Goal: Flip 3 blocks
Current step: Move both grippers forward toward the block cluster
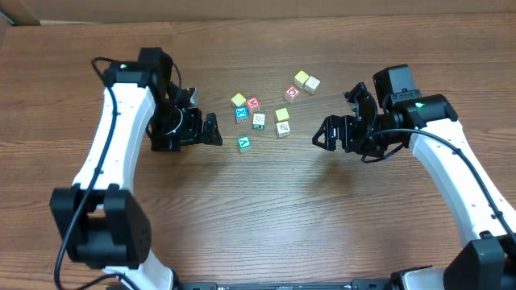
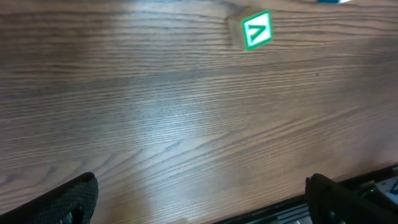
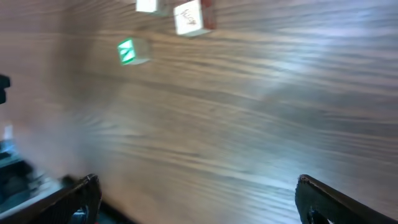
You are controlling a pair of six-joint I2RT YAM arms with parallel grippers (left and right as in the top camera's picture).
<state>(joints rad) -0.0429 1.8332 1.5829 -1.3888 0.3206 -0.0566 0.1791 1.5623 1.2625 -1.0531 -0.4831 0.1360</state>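
The black left gripper [image 1: 214, 130] and right gripper [image 1: 320, 135] gape empty, flanking the tiny cream wooden picture cubes [image 1: 259, 121], seemingly poised to flip.

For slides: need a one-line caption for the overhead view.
Left end effector and right end effector, both open, flank small blocks on wooden table.
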